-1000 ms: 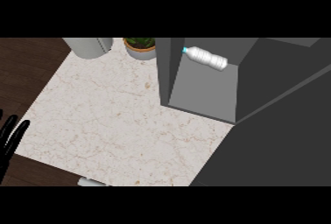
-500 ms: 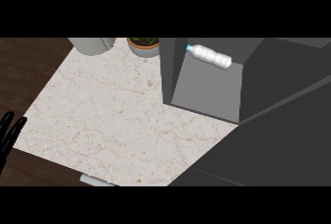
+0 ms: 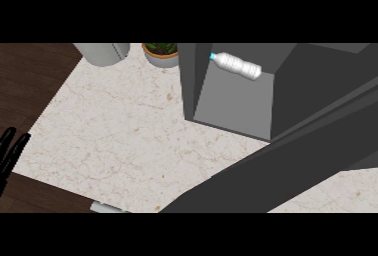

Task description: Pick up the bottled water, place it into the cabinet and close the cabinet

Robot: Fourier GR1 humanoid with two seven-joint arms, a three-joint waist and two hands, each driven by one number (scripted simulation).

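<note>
Marble-look countertop takes up most of the head view, pale with thin brown veins, and a strip of dark wood floor is seen along its left side.

Quite a lot is cut off or blocked. A big dark grey slab, probably the cabinet's open door, runs diagonally from the lower middle up to the right edge and hides everything behind it, including wherever the right hand might be; that hand is not seen at all. The cabinet itself is only partly shown, with its top sliced off by the upper edge. At the top, a potted plant is shown only as a pot rim and a few green leaves, and just left of it a light grey cylindrical thing is cropped so hard it can't be identified. A small pale grey object pokes in at the bottom edge, also too cut off to name.

The bottled water is found lying on its side inside the cabinet, near the upper part of the opening, blue cap pointing up-left, white ribbed body angled down-right. Nothing is touching it.

The left hand is seen only as a few black fingers at the far left edge, straight and pointing up, spread a little, holding nothing. It sits over the floor just beside the counter's left edge, well apart from the bottle.
</note>
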